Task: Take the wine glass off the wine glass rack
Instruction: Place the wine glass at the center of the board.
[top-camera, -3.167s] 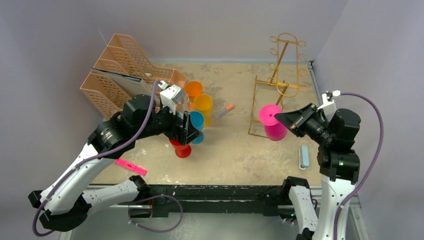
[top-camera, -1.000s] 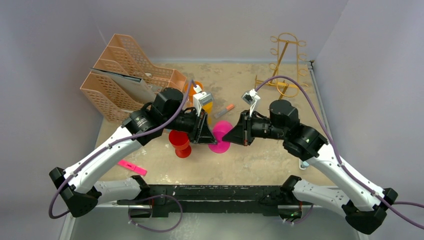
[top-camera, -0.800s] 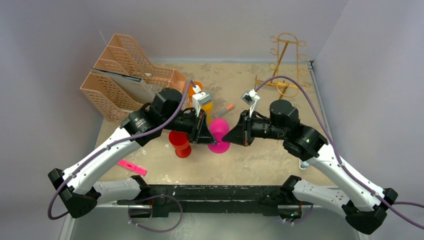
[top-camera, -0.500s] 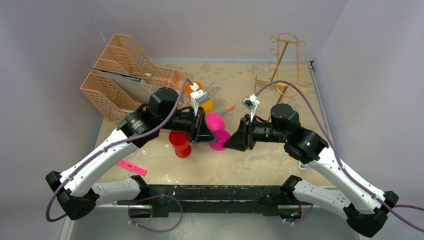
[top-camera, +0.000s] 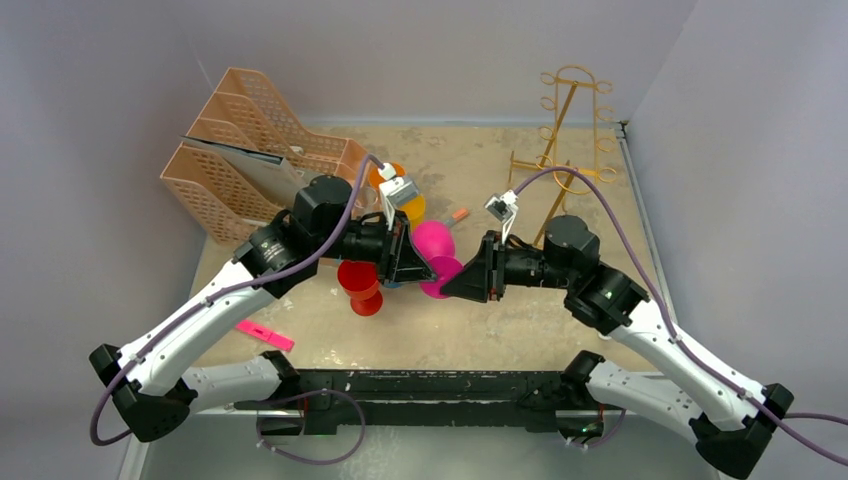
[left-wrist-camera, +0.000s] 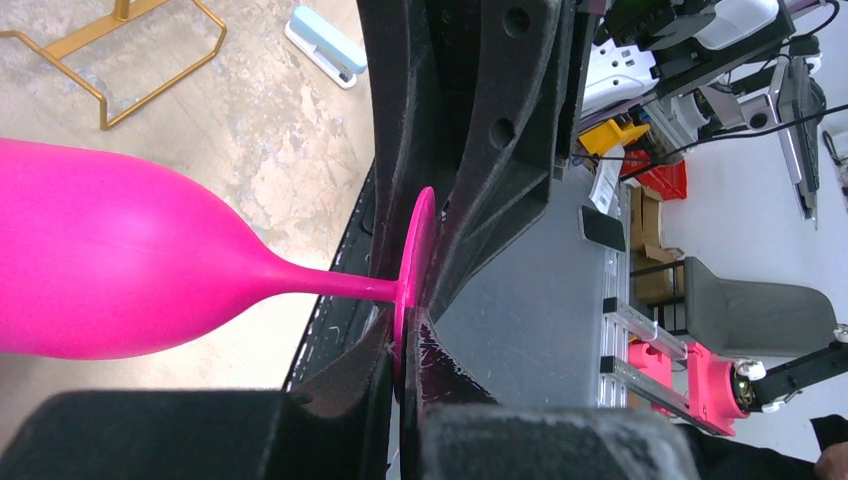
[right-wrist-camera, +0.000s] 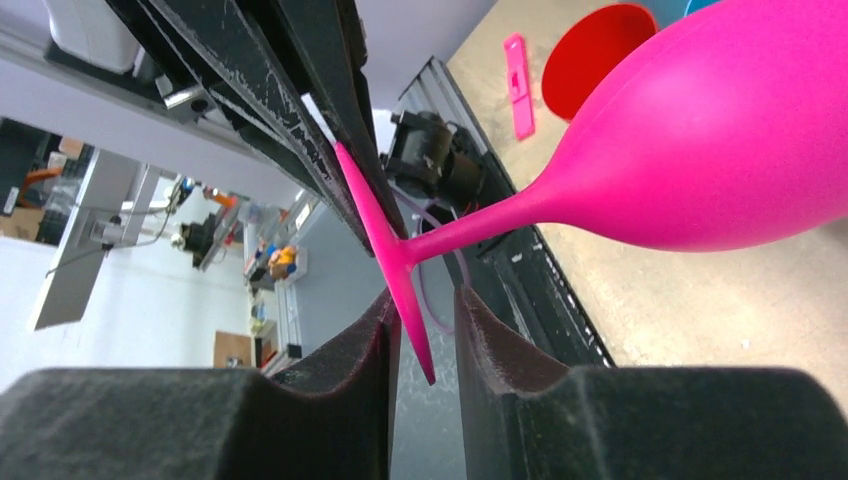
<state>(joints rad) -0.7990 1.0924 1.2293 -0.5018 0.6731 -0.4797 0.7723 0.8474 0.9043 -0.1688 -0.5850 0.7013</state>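
Our left gripper (left-wrist-camera: 405, 345) clamps the pink plastic wine glass (top-camera: 432, 243) by its foot, and our right gripper (right-wrist-camera: 425, 320) stands slack around that foot. The tall gold wire rack (top-camera: 560, 120) is well beyond the right gripper, so we judge removal done.

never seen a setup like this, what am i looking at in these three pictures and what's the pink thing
Two robot arms are bolted at the near edge of a table. The wide picture comes from a fixed camera above and behind them: left arm, right arm. The other two come from a camera on each wrist, looking along its fingers. The pink thing is a wine glass, held upside down. The left claw is shut on its round foot; the right claw is open, a finger on each side of that foot. Also on the table: a gold wire rack, a peach file organiser and a red cup.
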